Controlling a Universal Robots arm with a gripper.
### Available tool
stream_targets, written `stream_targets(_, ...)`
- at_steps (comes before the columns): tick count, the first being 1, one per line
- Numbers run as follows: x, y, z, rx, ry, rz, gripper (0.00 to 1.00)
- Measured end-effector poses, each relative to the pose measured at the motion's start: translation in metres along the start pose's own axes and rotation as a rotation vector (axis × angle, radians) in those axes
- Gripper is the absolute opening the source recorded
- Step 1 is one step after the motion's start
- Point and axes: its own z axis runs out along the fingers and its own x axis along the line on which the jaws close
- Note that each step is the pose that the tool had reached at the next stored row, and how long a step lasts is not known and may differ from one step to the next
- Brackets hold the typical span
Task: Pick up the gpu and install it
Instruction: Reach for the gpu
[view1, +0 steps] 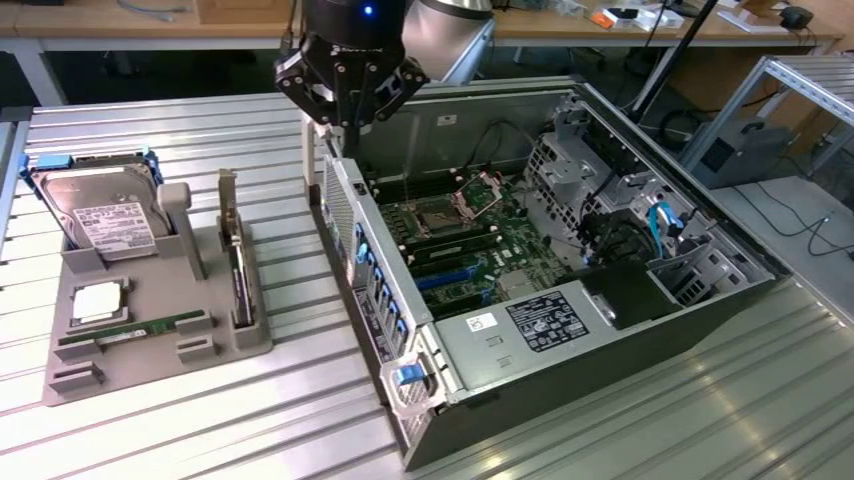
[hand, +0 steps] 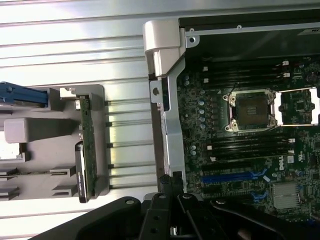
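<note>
You have the gripper (view1: 342, 122) hanging over the rear corner of the open computer case (view1: 380, 300), right above the case's wall. Its fingers are pressed together with nothing between them (in the wrist view the dark fingertips (hand: 170, 181) meet over the case's metal edge). The gpu (view1: 236, 262) is not in the case: it stands on edge in a slot of the gray holder (view1: 147, 355), which sits on the ribbed metal table (view1: 200, 430) beside the case, on the exterior view's left of it. The card's silver bracket points up and away from the case's front. On the side of the gpu away from the case, the same holder carries a hard drive (view1: 100, 215), a processor (view1: 100, 300) and a RAM stick (view1: 140, 328). Inside the case you can see the motherboard (view1: 467, 245) with its processor socket (hand: 250, 110) open and blue expansion slots (hand: 232, 176) free.
</note>
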Motion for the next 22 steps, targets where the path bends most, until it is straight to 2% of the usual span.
stream_targets(16, 0.011, -0.0008, -0.0003, 0.0000, 0.0000, 0.000, 0.11)
stream_targets(22, 0.019, -0.0014, -0.0005, 0.0000, 0.0000, 0.000, 0.11)
